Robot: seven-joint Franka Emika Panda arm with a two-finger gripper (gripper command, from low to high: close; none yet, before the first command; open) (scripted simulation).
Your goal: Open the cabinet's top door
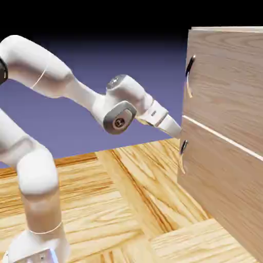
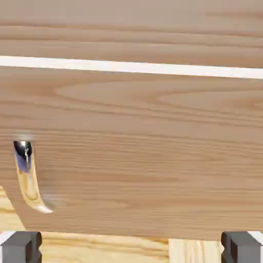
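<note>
The cabinet point(image 1: 226, 128) fills the exterior view's right side, its two wood-grain panels split by a pale seam. The top door point(image 1: 226, 77) carries a slim curved handle point(image 1: 189, 76) near its left edge. My gripper point(image 1: 174, 128) hovers just in front of the cabinet at seam height, below that handle and touching nothing. In the hand view the top door point(image 2: 131, 31) is the strip above the seam. Below the seam lies the lower door point(image 2: 144, 154) with its own handle point(image 2: 25, 177). My gripper point(image 2: 131, 249) is open, with only panel and table between its fingertips point(image 2: 20, 246).
The lower door's handle point(image 1: 183, 154) curves out just below my hand. The wooden table point(image 1: 128, 205) spreads under the arm up to the cabinet's foot.
</note>
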